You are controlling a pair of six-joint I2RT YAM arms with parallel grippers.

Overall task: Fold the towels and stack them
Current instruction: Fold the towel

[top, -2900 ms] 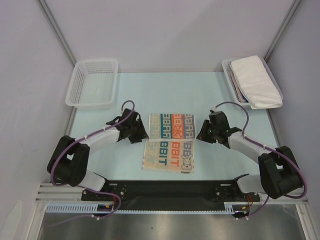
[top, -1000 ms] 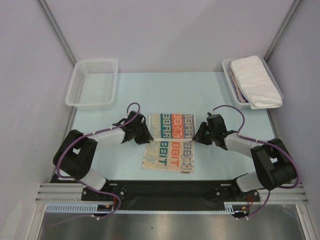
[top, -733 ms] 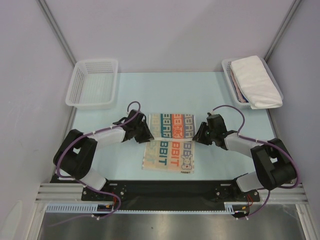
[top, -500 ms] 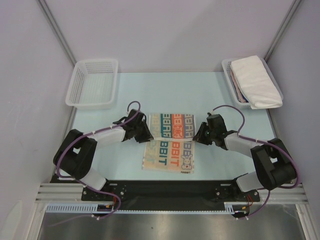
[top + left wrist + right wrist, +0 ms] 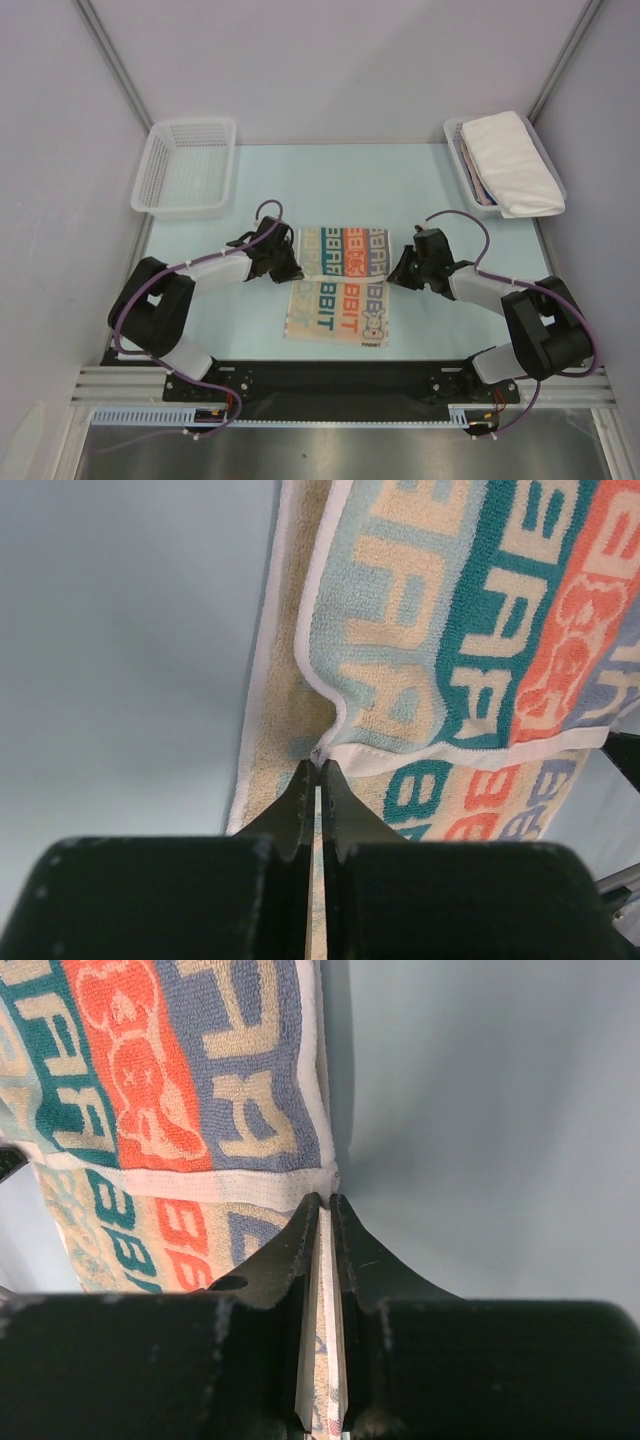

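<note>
Where the pale blue tabletop [image 5: 330, 185] has its middle, you have the RABBIT towel [image 5: 340, 285] lying flat, between the two arms. Its far part is doubled over, and the white hem of the upper layer runs left to right across the middle. The near part shows the "BBIT" letters and a small rabbit figure.

Left tool [image 5: 292, 270]: at the towel's left edge, level with that hem. In the left wrist view the left tool [image 5: 319, 780] is pinched narrow, its tips meeting right at the hem's corner.

Right tool [image 5: 397, 275]: at the towel's right edge, level with the same hem. In the right wrist view the right tool [image 5: 325, 1210] is narrow, with a strip of cloth showing between its fingers [image 5: 350, 1250].

Left basket [image 5: 190, 125]: white mesh, far left corner, well apart from the towel.

Right basket [image 5: 455, 135]: far right corner. You see a folded white towel [image 5: 510, 160] on top in it, with a pinkish towel [image 5: 480, 190] edge showing beneath.
</note>
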